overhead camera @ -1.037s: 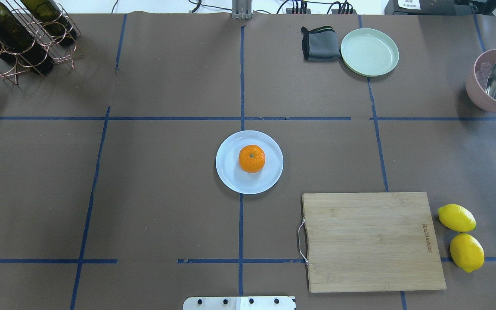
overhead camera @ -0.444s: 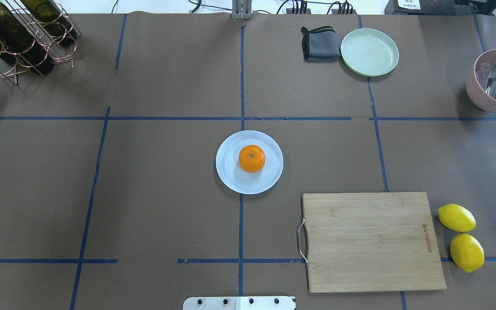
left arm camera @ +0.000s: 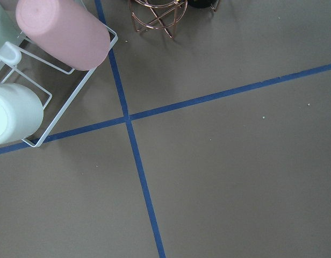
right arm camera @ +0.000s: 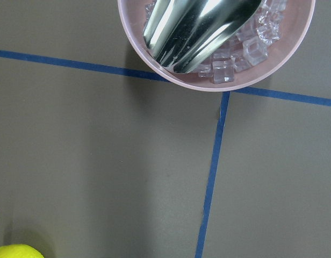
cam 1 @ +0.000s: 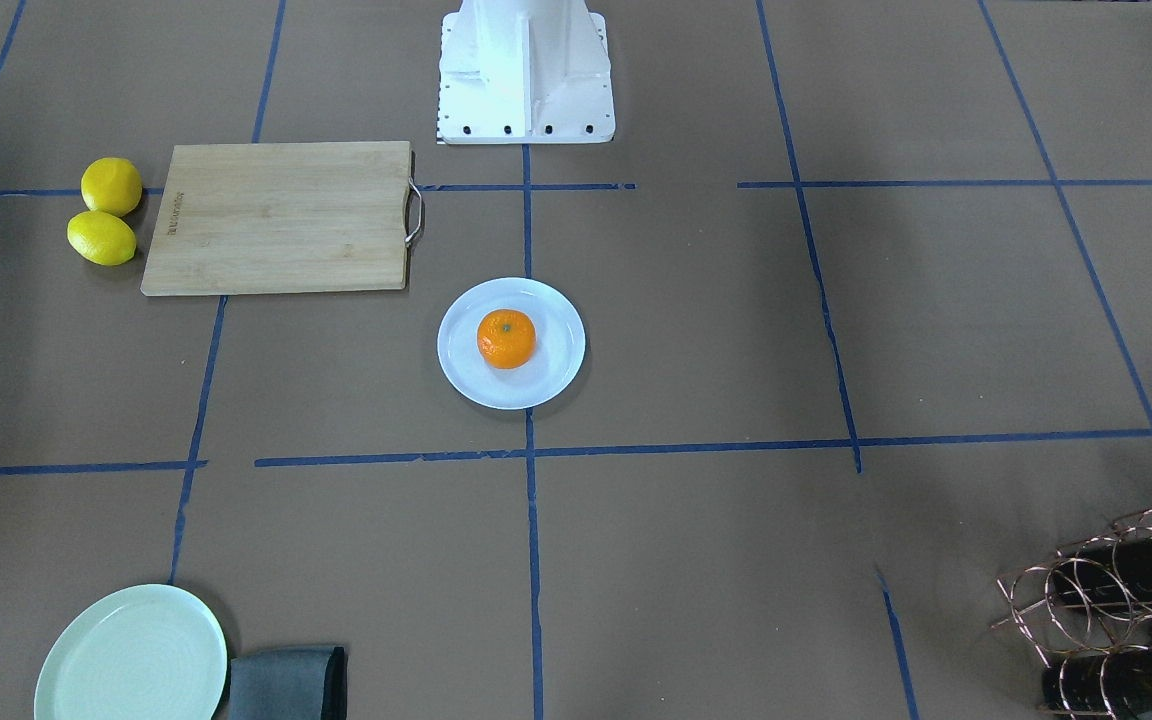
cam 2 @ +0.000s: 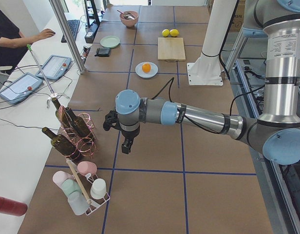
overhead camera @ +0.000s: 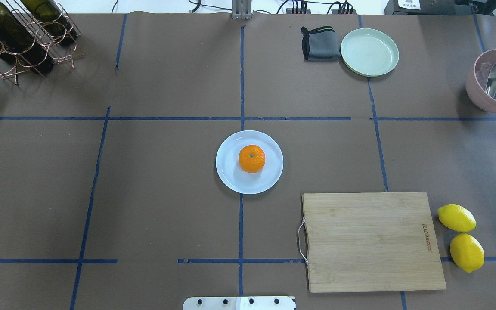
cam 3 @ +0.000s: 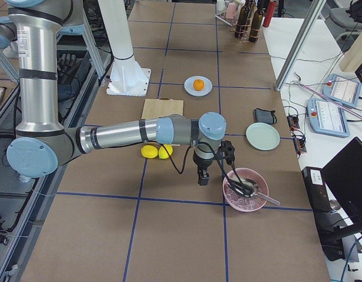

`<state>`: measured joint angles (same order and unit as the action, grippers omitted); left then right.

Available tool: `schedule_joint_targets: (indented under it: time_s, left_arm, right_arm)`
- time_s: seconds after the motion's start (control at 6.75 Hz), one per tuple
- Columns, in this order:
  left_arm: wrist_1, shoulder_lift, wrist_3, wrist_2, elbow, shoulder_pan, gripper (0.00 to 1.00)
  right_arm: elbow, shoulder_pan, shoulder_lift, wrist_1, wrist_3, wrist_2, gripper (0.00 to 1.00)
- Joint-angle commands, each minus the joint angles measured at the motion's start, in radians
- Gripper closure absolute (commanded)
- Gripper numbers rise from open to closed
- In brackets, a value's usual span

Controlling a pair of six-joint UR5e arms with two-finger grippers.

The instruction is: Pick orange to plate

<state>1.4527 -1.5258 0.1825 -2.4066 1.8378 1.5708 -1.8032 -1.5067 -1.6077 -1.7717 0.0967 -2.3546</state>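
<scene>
Bright-orange round mandarin-like orange (overhead camera: 252, 158): seated stem-up at centre of round pale bluish-white plate (overhead camera: 230, 181); delivery judged complete. Parked well apart from plate, apparently idle: left gripper (cam 2: 126, 145), right gripper (cam 3: 202, 177); open or closed, cannot tell.

- Table (overhead camera: 166, 172): brown paper covering, blue tape lines (overhead camera: 240, 86) forming a grid.
- White side desk (cam 2: 13, 126) along table's far edge; metal post (cam 2: 66, 34) at that edge.
- Lighting even.
</scene>
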Motion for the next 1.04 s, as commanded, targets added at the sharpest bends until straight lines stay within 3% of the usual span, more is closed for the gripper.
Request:
schedule_joint_targets:
  time_s: [0.0, 0.89]
  left_arm:
    - [0.0, -0.001, 0.0, -0.002, 0.001, 0.0, 0.0]
    - [0.002, -0.005, 0.0, -0.005, 0.003, 0.0, 0.0]
  right_arm:
    - [0.004, 0.0, 0.0, 0.0, 0.0, -0.005, 0.0]
    - [0.01, 0.003, 0.012, 0.002, 0.0, -0.028, 0.0]
